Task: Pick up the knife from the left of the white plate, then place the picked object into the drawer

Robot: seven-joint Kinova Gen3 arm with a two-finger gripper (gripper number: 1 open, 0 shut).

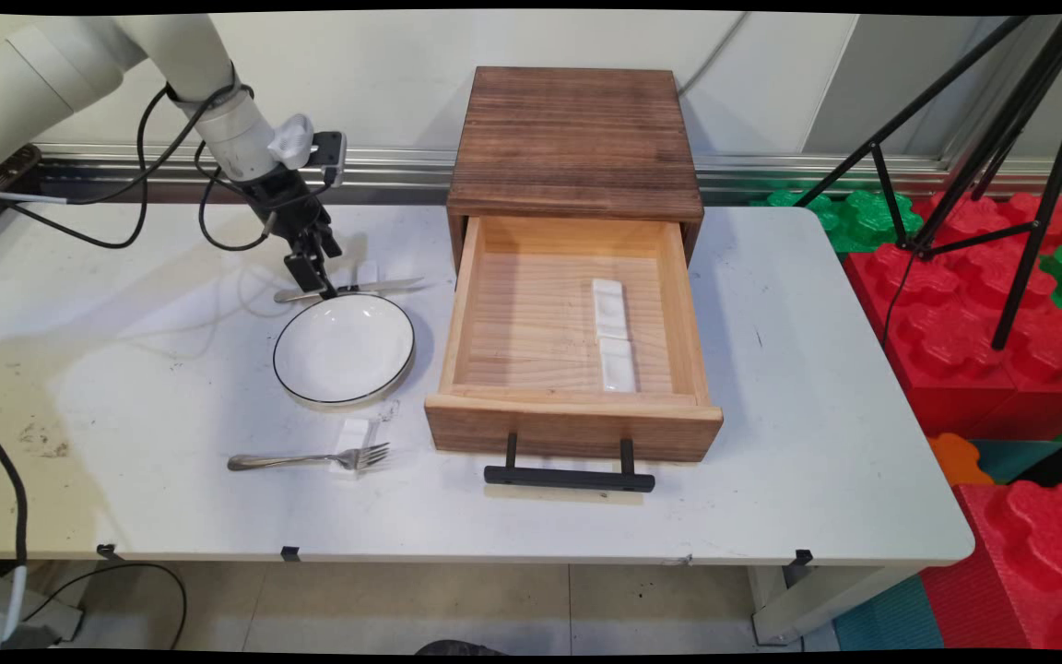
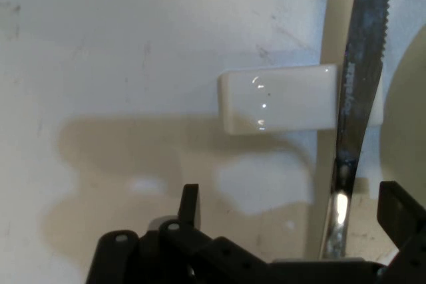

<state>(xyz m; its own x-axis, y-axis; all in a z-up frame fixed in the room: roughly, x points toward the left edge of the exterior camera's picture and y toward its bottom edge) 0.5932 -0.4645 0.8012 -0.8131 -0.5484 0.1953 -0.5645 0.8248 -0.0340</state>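
Observation:
My gripper is low over the table just behind the white plate, open. Its fingers straddle the silver knife, which runs closer to the right finger than to the left one. The knife lies along the plate's far rim, its serrated blade propped on a small white ceramic rest. I cannot tell whether a finger touches the knife.
A fork lies in front of the plate, tines on another white rest. To the right stands a wooden cabinet with its drawer pulled open; two white rests lie inside. Red and green foam blocks and a tripod stand beyond the table's right edge.

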